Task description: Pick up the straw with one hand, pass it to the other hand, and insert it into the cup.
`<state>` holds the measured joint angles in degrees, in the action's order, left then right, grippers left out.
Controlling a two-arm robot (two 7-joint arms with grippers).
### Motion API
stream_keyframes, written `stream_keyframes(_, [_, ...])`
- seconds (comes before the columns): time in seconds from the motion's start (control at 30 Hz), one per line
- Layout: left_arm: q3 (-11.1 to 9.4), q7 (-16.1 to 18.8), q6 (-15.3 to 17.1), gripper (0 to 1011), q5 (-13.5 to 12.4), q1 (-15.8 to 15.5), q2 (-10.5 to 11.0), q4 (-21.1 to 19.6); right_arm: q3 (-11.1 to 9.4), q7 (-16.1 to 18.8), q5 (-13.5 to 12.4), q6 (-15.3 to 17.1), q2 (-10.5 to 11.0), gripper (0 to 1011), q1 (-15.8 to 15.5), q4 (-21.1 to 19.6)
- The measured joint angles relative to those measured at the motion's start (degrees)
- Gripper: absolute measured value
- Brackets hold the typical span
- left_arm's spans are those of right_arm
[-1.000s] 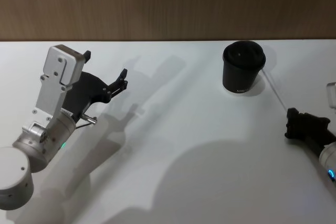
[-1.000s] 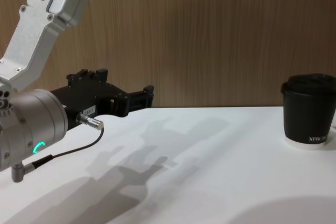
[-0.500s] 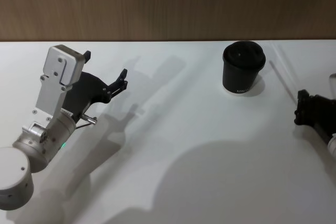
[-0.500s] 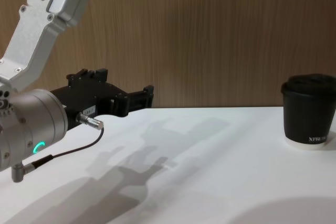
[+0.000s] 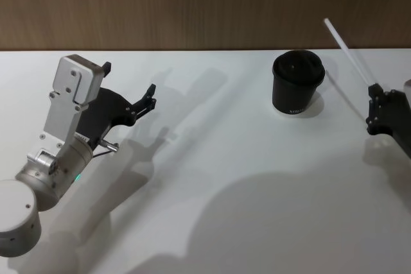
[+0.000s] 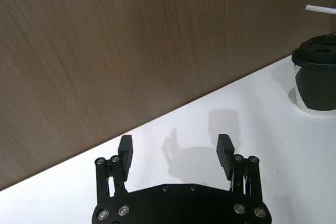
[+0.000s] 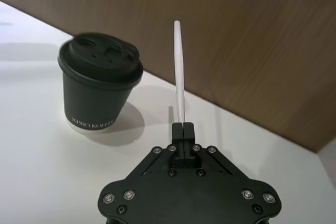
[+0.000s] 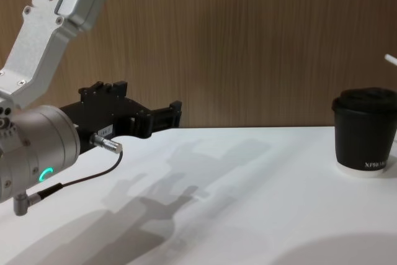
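Right gripper (image 7: 181, 128) is pinched tight on one end of the straw (image 7: 179, 72), holding it in the air at the right side of the counter (image 5: 225, 158), near the cup (image 5: 297, 81) but not touching it. The straw's free end slants up, higher than the cup's lid. The cup sits upright with its lid on. Left gripper (image 5: 129, 79) hangs over the counter's left side, fingers spread wide, nothing in them. Can't really tell how much straw pokes out below the right gripper's fingers.
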<state>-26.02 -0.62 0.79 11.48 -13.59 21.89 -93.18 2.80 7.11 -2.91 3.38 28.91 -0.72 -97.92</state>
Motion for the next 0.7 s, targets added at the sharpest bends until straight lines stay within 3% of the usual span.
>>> stream_keyframes(0.7, [0.00, 0.00, 0.00, 1003, 0.00, 0.00, 0.00, 0.00, 1.65, 4.58, 3.51, -5.58, 3.45, 2, -1.38, -7.10])
